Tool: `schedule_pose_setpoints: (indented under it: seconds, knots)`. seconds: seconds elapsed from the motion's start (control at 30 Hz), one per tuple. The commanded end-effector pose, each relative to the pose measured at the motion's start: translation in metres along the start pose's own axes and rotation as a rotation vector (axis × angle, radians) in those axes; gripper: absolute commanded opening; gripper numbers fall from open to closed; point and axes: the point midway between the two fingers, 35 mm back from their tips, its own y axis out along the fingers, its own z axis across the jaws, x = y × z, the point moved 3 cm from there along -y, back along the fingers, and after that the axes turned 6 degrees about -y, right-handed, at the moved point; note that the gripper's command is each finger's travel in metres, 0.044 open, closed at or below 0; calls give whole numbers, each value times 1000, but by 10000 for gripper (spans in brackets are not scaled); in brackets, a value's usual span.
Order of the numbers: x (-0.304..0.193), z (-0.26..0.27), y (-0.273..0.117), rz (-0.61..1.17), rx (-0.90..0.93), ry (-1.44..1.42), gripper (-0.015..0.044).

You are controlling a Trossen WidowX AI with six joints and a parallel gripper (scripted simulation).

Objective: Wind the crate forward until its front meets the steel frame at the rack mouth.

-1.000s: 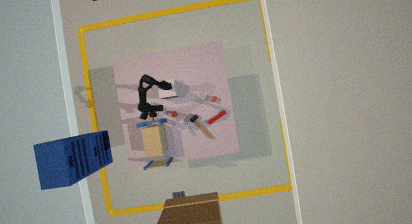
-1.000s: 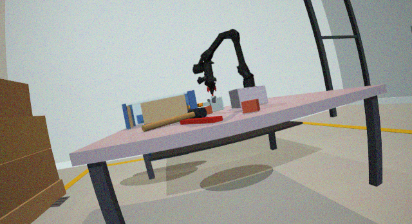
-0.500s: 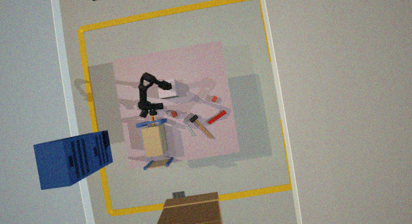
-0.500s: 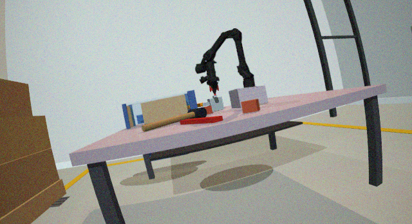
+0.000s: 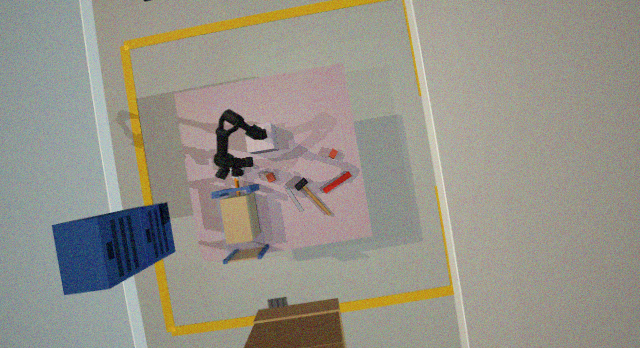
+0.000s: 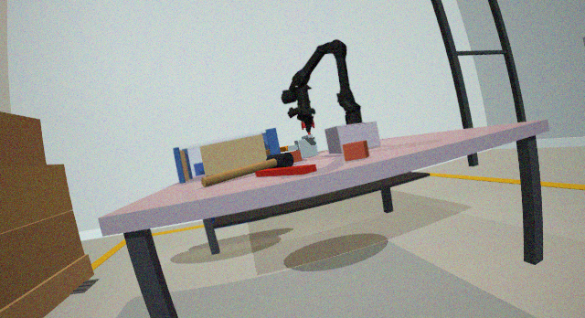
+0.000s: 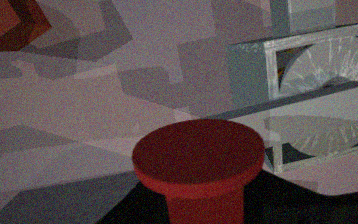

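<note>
- Presently, our gripper (image 5: 230, 173) (image 6: 308, 127) (image 7: 192, 158) holds the handle (image 6: 309, 134) (image 7: 198, 152) by its red knob.
- Handle over winch (image 6: 307, 147) (image 7: 250, 75); seating unconfirmed.
- Crate travel unreadable; we judge winding and release remain.

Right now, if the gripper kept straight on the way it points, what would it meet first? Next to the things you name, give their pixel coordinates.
Probably the grey winch (image 6: 307, 146) (image 7: 252, 75), just below the gripper (image 6: 309, 130); depth is unclear, so it might pass beside it.
</note>
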Motion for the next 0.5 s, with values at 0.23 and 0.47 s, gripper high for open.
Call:
schedule_pose_setpoints:
  seconds: [0.23, 0.47]
  knots:
    - [-23, -3, 1, 33, 0, 13, 0]
    - [-32, -6, 0, 33, 0, 13, 0]
